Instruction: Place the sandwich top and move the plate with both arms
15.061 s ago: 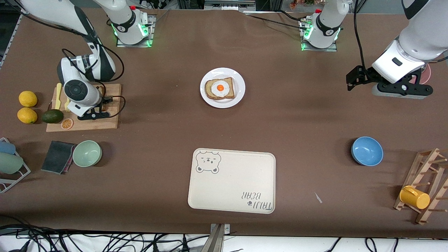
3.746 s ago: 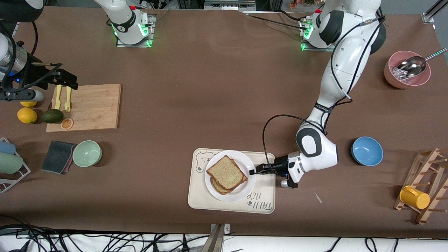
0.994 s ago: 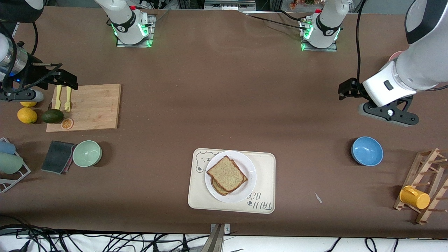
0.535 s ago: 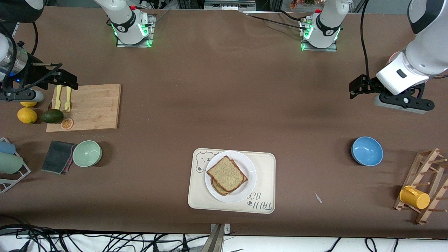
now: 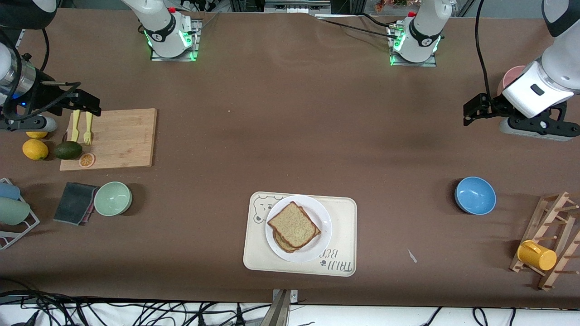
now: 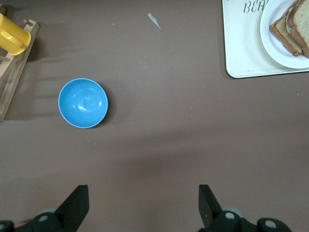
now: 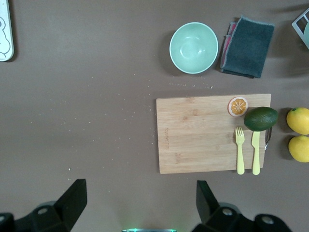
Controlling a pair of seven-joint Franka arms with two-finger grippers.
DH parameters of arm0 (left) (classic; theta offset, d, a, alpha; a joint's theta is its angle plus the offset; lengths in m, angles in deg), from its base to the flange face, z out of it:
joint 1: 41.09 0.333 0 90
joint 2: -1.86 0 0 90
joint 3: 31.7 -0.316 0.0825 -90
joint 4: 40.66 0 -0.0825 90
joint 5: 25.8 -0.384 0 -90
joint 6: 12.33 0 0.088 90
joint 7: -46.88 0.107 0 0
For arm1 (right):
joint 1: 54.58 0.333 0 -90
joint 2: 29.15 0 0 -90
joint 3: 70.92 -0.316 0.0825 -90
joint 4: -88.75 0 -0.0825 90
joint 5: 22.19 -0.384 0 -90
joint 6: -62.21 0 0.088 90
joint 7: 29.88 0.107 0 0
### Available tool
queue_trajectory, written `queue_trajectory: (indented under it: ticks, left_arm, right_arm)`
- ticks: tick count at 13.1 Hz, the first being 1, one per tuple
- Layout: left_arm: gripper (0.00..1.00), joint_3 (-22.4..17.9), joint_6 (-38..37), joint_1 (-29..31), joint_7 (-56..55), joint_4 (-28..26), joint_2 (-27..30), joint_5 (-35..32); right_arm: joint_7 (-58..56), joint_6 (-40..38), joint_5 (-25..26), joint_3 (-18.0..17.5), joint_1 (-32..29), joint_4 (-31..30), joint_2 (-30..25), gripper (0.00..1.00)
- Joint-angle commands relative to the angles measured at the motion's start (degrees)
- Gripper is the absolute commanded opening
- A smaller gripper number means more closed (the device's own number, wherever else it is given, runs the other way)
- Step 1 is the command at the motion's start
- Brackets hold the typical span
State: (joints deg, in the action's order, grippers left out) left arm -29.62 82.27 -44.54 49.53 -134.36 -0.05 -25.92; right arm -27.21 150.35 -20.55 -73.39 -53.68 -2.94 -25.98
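Resting on a small round white plate (image 5: 322, 216), a speckled light-brown wholemeal bread slice with darker crust, the sandwich top (image 5: 292, 223), stacked on a second slice (image 5: 282, 242) whose edge peeks out underneath, toward the front camera. Sitting in turn on a cream rectangular bear-printed tray (image 5: 340, 235), near the table edge closest to the front camera, midway between the two arms' ends. Showing again in the left wrist view: plate (image 6: 268, 38), bread edge (image 6: 282, 33) and tray corner (image 6: 241, 53).

Hovering high over the bare brown table toward the left arm's end, beside a pink bowl (image 5: 511, 78): black left gripper (image 6: 144, 205), fingers spread wide apart, nothing between them. Lying below it on the table, a round blue bowl (image 5: 475, 195), with a wooden rack (image 5: 555, 235) carrying a yellow mug (image 5: 536, 255) nearer the camera.

Waiting over the right arm's end of the table: black right gripper (image 7: 140, 202), fingers likewise wide apart and empty. Seen beneath it: a rectangular bamboo cutting board (image 7: 203, 135) bearing a yellow plastic fork (image 7: 240, 150) and knife (image 7: 256, 152), an orange slice (image 7: 237, 106), a dark green avocado (image 7: 260, 118); two yellow lemons (image 7: 298, 121) just beside the board; a pale green bowl (image 7: 193, 47) next to a folded dark grey cloth (image 7: 247, 47).
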Motion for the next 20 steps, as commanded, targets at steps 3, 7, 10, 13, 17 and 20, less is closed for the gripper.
queue_trajectory:
  ticks: [3, 7, 10, 13, 17, 20]
  left_arm:
    - [1.0, 0.47, 0.5, 0.19, 0.6, -1.49, 1.47, -1.37]
    - [1.0, 0.39, 0.15, 0.28, 0.69, -1.4, 1.56, -1.63]
    - [1.0, 0.47, -0.64, 0.28, 0.52, -1.14, 1.56, -1.72]
    - [1.0, 0.47, -0.81, 0.28, 0.52, -1.14, 1.56, -1.81]
    - [1.0, 0.56, -0.81, 0.19, 0.25, -1.14, 1.56, -1.81]
    - [1.0, 0.56, -0.81, 0.19, 0.25, -1.14, 1.56, -1.81]
  right_arm:
    - [0.67, 0.1, 0.29, -0.07, 0.06, -1.03, -1.15, 1.0]
    - [0.67, 0.19, 0.29, -0.07, -0.02, -1.03, -1.06, 1.0]
    - [0.76, 0.1, 0.29, -0.07, 0.06, -1.03, -1.15, 1.0]
    - [0.76, 0.19, 0.29, -0.16, 0.06, -1.03, -1.15, 1.0]
    - [0.67, 0.19, 0.37, -0.16, 0.06, -1.03, -1.15, 1.0]
    - [0.67, 0.19, 0.37, -0.16, 0.06, -1.03, -1.06, 1.0]
